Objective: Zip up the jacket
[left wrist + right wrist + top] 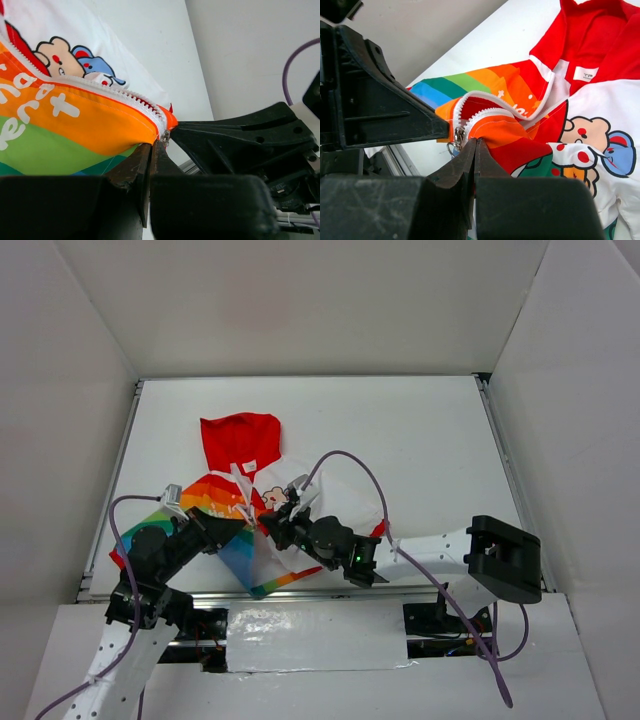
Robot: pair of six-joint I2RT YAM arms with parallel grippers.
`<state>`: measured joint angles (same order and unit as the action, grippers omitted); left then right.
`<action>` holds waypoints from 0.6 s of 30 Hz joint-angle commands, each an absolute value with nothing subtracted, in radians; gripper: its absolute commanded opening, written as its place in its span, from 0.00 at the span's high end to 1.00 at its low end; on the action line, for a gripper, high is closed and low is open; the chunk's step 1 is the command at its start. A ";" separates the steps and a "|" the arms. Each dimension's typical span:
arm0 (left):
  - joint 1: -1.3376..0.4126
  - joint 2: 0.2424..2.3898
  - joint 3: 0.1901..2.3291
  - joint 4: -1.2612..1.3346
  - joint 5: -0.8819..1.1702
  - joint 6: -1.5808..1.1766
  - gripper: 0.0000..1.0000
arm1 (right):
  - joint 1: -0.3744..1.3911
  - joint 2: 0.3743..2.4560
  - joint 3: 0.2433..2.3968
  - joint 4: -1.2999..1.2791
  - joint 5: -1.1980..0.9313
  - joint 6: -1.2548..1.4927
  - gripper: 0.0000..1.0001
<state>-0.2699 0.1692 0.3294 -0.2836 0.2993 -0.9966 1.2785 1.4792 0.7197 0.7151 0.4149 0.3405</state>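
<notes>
The left gripper (151, 146) is clamped at the zipper slider, partway up the front of the jacket (205, 498). It lies left of centre on the table (430, 440), long axis far-to-near, red hood (240, 440) pointing away from the arms, hem at the near edge. The right gripper (475, 144) is pinched shut on orange fabric beside the zipper slider (459, 135).
</notes>
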 commanded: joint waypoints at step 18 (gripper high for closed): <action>-0.268 0.202 0.307 -0.204 0.459 -0.796 1.00 | 1.267 1.433 0.739 0.707 0.362 0.310 1.00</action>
<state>-0.2699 0.1913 0.3195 -0.2405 0.4194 -0.8284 1.2675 1.4784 0.7193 0.6643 0.3828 0.3157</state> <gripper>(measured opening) 0.123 0.007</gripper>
